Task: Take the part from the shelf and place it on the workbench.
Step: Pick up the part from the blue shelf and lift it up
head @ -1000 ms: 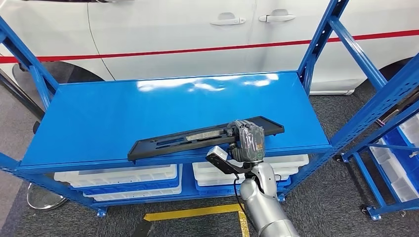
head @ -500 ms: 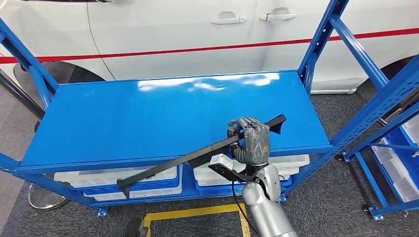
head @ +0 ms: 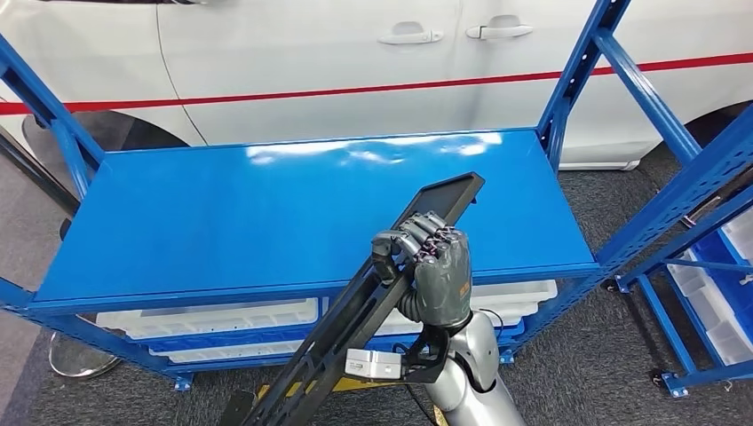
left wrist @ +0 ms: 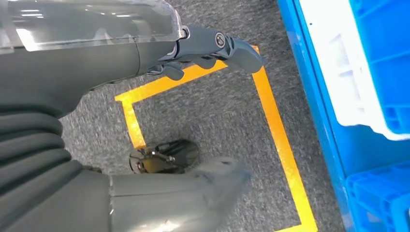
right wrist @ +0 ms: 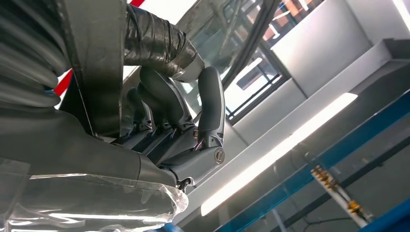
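The part is a long, flat black panel with slots along its length. It is off the shelf now: it hangs steeply in the air in front of the shelf's front edge, the upper end above the shelf top near the right side, the lower end going down toward the floor and out of the head view. The right hand is clamped on it, fingers wrapped over one long edge at a place in the upper half, not at the middle.

The part looks stiff and rather light, probably plastic, and smooth on its faces, so I judge it can turn in the grip because so much length hangs below the hold. A grip nearer the middle, or on a slot edge, would balance it better. The long lower end may hit the shelf edge or the white and blue bins under it when the robot turns.

The left hand hangs over the grey carpet and the yellow floor tape, fingers apart, holding nothing
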Action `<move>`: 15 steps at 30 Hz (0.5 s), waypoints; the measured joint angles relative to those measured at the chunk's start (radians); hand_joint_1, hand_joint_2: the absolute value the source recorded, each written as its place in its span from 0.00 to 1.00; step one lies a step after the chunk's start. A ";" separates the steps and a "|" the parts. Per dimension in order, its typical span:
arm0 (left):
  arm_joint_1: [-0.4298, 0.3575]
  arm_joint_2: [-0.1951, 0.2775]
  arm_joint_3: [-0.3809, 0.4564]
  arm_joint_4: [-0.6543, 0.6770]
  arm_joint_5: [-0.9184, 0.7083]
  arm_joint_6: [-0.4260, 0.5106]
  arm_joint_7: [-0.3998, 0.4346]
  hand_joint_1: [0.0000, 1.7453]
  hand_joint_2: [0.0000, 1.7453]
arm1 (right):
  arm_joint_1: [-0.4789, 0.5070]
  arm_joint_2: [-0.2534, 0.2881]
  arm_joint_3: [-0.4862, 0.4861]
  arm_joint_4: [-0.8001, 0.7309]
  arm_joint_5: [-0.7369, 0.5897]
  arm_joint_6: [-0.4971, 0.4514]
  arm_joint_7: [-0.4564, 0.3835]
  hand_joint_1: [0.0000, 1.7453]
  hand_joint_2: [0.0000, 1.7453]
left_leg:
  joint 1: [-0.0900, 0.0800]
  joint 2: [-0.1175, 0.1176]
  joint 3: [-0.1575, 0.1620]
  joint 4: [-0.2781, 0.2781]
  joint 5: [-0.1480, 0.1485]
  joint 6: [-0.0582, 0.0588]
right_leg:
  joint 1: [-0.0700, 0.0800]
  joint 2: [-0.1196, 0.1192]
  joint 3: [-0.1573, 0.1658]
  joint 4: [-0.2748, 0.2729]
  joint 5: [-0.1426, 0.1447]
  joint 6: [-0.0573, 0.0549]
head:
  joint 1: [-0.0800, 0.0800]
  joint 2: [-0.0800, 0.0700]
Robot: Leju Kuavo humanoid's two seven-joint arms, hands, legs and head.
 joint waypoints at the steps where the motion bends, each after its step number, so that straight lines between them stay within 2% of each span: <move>1: 0.002 -0.001 0.000 0.000 0.002 -0.015 0.004 0.00 0.00 | -0.003 -0.004 0.005 -0.003 -0.005 0.000 0.005 1.00 1.00 | 0.002 0.000 0.001 -0.004 0.003 0.006 | -0.001 -0.001 0.000 0.002 -0.002 0.006 | 0.000 0.000; 3: 0.002 -0.003 0.000 0.000 0.012 -0.062 0.016 0.00 0.00 | -0.020 -0.015 0.020 -0.005 -0.019 0.000 0.032 1.00 1.00 | 0.005 0.002 0.004 -0.012 0.009 0.021 | -0.002 -0.001 -0.018 0.044 -0.032 0.014 | 0.000 0.000; 6: -0.001 -0.006 0.000 0.000 0.019 -0.111 0.027 0.00 0.00 | -0.055 -0.041 0.055 0.001 -0.042 0.000 0.084 1.00 1.00 | 0.004 0.004 0.004 -0.013 0.011 0.032 | -0.003 -0.002 -0.098 0.213 -0.115 0.020 | 0.000 0.000; 7: -0.001 -0.006 0.000 0.000 0.018 -0.117 0.030 0.00 0.00 | -0.063 -0.049 0.065 0.005 -0.046 0.000 0.096 1.00 1.00 | 0.003 0.004 0.004 -0.012 0.011 0.033 | -0.003 -0.002 -0.117 0.253 -0.124 0.021 | 0.000 0.000; 8: -0.001 -0.007 0.000 0.000 0.018 -0.123 0.032 0.00 0.00 | -0.070 -0.057 0.074 0.009 -0.048 0.000 0.109 1.00 1.00 | 0.002 0.003 0.004 -0.010 0.010 0.033 | -0.003 -0.002 -0.121 0.260 -0.115 0.021 | 0.000 0.000; 9: -0.001 -0.008 0.000 0.000 0.016 -0.129 0.034 0.00 0.00 | -0.081 -0.064 0.083 0.015 -0.049 0.000 0.125 1.00 1.00 | 0.002 0.002 0.004 -0.008 0.009 0.033 | -0.003 -0.002 -0.108 0.232 -0.089 0.019 | 0.000 0.000; 11: -0.005 -0.012 -0.001 0.000 0.007 -0.138 0.038 0.00 0.00 | -0.113 -0.075 0.102 0.031 -0.054 0.003 0.160 1.00 1.00 | 0.001 0.000 0.004 -0.003 0.005 0.030 | -0.003 -0.002 -0.050 0.111 -0.026 0.011 | 0.000 0.000; 12: -0.009 -0.014 -0.004 0.000 -0.001 -0.140 0.039 0.00 0.00 | -0.134 -0.079 0.111 0.042 -0.058 0.004 0.176 1.00 1.00 | -0.002 0.000 0.003 0.001 0.003 0.026 | -0.001 -0.002 -0.025 0.056 -0.007 0.007 | 0.000 0.000; 13: -0.013 -0.015 -0.008 0.000 -0.009 -0.140 0.041 0.00 0.00 | -0.154 -0.081 0.119 0.055 -0.062 0.005 0.189 1.00 1.00 | -0.003 0.000 0.001 0.002 0.002 0.022 | 0.001 -0.001 -0.011 0.023 0.001 0.004 | 0.000 0.000; 15: -0.021 -0.018 -0.016 0.000 -0.014 -0.145 0.047 0.00 0.00 | -0.188 -0.084 0.131 0.086 -0.067 0.006 0.205 1.00 1.00 | -0.005 0.000 -0.003 0.002 0.003 0.013 | 0.005 0.000 -0.007 0.006 0.002 -0.001 | 0.000 0.000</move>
